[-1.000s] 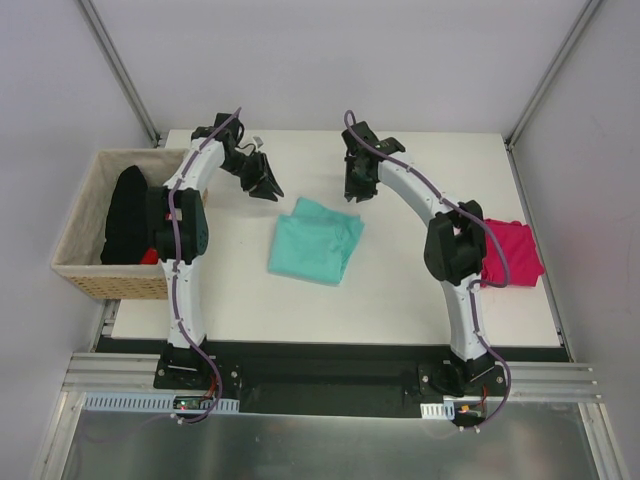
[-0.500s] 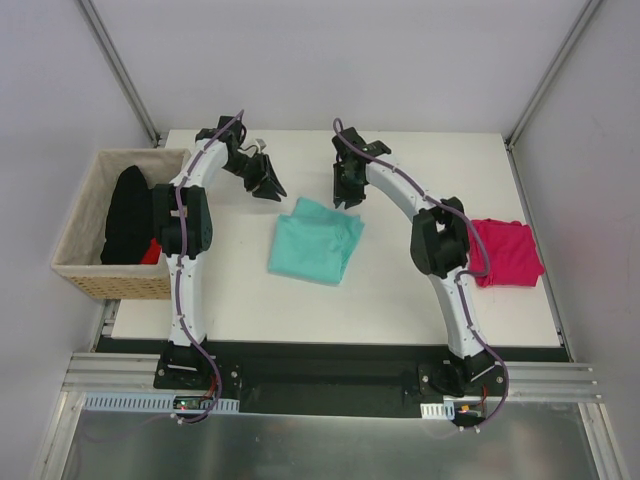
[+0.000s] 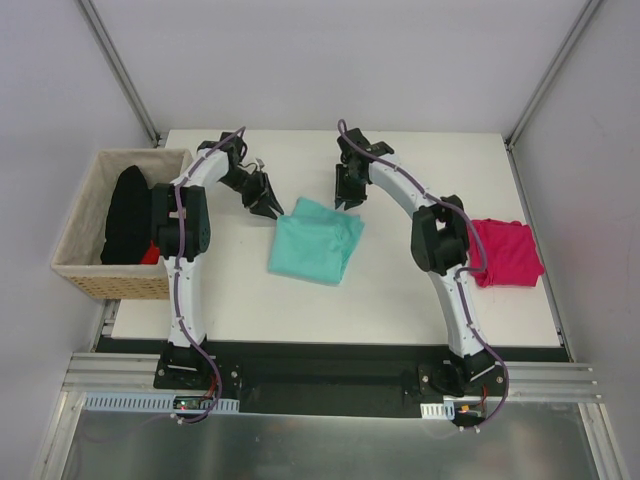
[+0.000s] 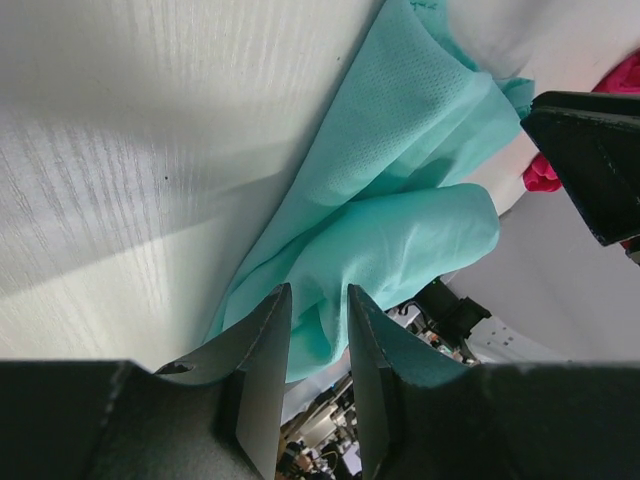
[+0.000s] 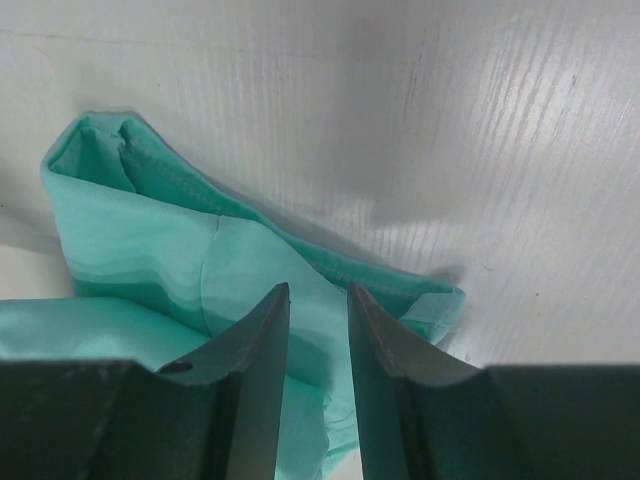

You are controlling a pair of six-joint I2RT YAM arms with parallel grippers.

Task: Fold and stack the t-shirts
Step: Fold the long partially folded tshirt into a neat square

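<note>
Worktop (image 3: 420, 290): wicker basket (image 3: 110, 283) at left edge holds black clothing (image 3: 128, 215) and a red bit (image 3: 150, 256). Teal t-shirt (image 3: 315, 245) folded at centre; magenta t-shirt (image 3: 510, 252) at right edge. Left jaws and right jaws slightly parted, gripping nothing, by teal's far corners.

Soft, matt teal t-shirt (image 3: 315, 242) cloth, finely pitted knit; white table (image 3: 400, 290) faintly grained, dull-sheened; rough woven wicker basket (image 3: 110, 284) at nine o'clock.

The left gripper (image 3: 272, 206) has come down to the far-left corner of the teal t-shirt (image 3: 315, 240), the right gripper (image 3: 343, 197) has slid left to its far edge, perhaps touching cloth, and the right elbow (image 3: 437, 236) has swung left, uncovering more of the pink t-shirt (image 3: 506, 252).
</note>
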